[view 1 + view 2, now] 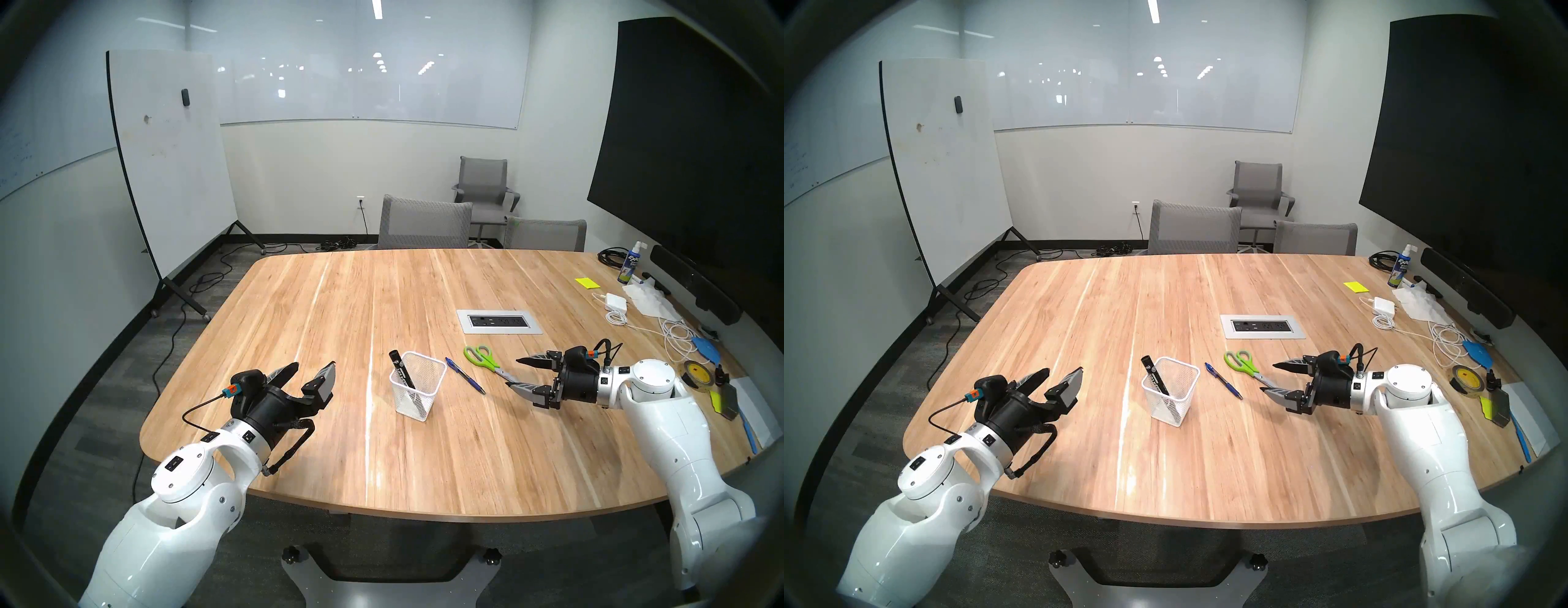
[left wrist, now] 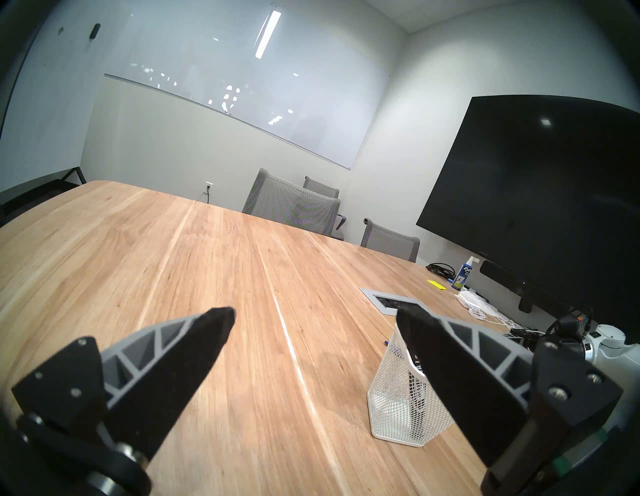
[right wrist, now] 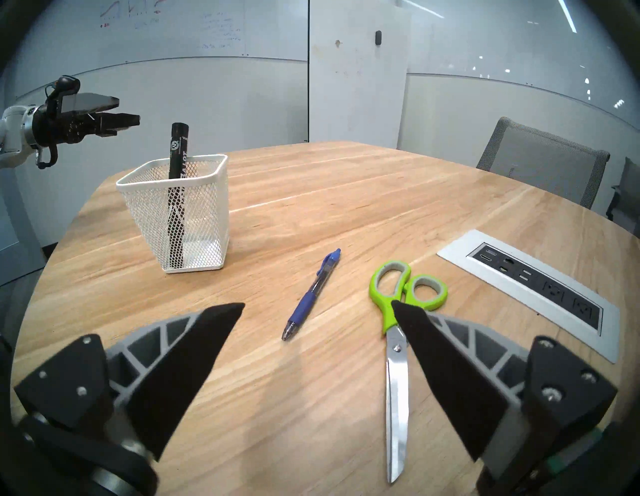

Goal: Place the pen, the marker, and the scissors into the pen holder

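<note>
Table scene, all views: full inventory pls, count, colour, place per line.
pen holder: 1, white mesh, near-centre of table.
marker: 1, black, standing in holder.
pen: 1, blue, flat, right of holder.
scissors: 1, green/grey handles, right of pen.
outlet panel: 1, grey, set into table.
spray bottle: 1, blue, far right.
sticky notes: 1 pad, yellow, by the bottle.
charger: 1, white, right side.
chairs: 3, grey, far side.
left gripper: open, empty.
right gripper: open, over the scissors blades.

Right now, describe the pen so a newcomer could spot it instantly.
On the wooden table, find the white mesh pen holder with the black marker standing in it. The pen lies flat between it and the green-handled scissors: slim, blue, the only loose thin stick there.
</note>
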`<state>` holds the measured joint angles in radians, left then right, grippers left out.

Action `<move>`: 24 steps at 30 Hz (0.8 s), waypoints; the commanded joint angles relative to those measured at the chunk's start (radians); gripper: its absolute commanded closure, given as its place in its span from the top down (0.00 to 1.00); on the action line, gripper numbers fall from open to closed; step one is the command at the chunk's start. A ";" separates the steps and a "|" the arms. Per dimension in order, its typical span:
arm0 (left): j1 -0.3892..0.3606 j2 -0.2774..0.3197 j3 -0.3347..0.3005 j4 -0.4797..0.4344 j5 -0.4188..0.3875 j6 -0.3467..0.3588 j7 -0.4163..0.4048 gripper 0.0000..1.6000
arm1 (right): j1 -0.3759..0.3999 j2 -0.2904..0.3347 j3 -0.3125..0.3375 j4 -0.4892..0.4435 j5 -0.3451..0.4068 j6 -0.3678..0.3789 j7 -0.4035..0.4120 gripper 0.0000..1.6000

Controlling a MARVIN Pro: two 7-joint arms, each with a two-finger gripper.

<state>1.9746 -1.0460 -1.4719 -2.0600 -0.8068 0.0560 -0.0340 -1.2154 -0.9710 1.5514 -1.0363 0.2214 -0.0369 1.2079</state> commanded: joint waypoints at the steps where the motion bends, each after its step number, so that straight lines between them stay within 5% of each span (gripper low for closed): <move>1: 0.001 0.000 -0.003 -0.023 -0.001 -0.001 0.000 1.00 | 0.068 -0.009 -0.002 0.014 0.000 -0.010 -0.001 1.00; 24: 0.000 -0.002 -0.004 -0.022 0.000 -0.001 -0.002 1.00 | 0.216 -0.022 -0.060 0.194 -0.086 -0.042 -0.008 1.00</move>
<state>1.9746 -1.0481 -1.4728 -2.0600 -0.8054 0.0562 -0.0357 -1.0772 -0.9923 1.4965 -0.8607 0.1387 -0.0677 1.1894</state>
